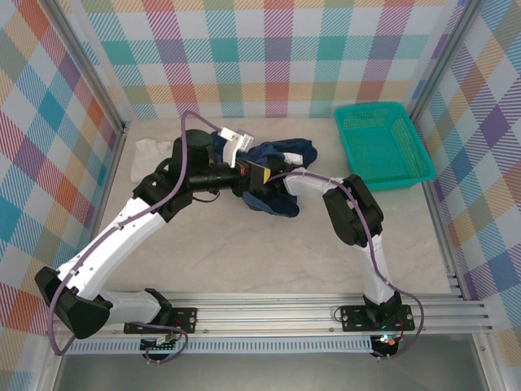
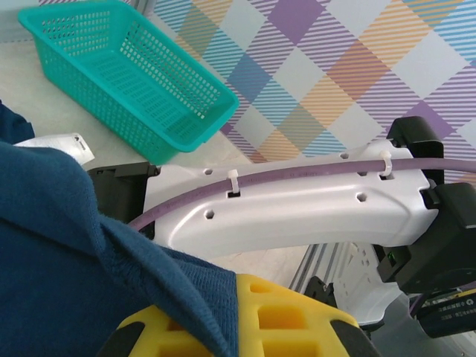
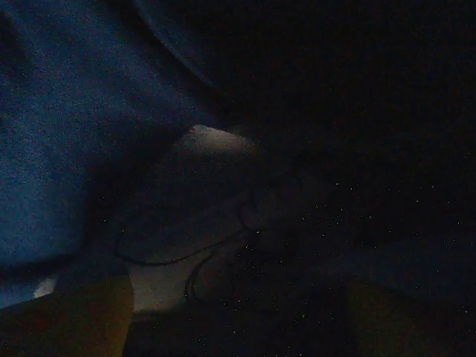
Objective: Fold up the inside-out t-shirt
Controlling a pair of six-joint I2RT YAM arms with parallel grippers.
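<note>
So the inside-out t-shirt (image 1: 281,155) sits bunched toward the back of the table (image 1: 269,261), roughly mid-width. The basket (image 1: 383,147) is off to its right in the back corner, and a smaller cloth (image 1: 151,153) lies to its left by the side wall. The left arm (image 1: 122,236) and right arm (image 1: 354,216) both reach in from the near edge and meet at the shirt's near side, partly on top of it.
</note>
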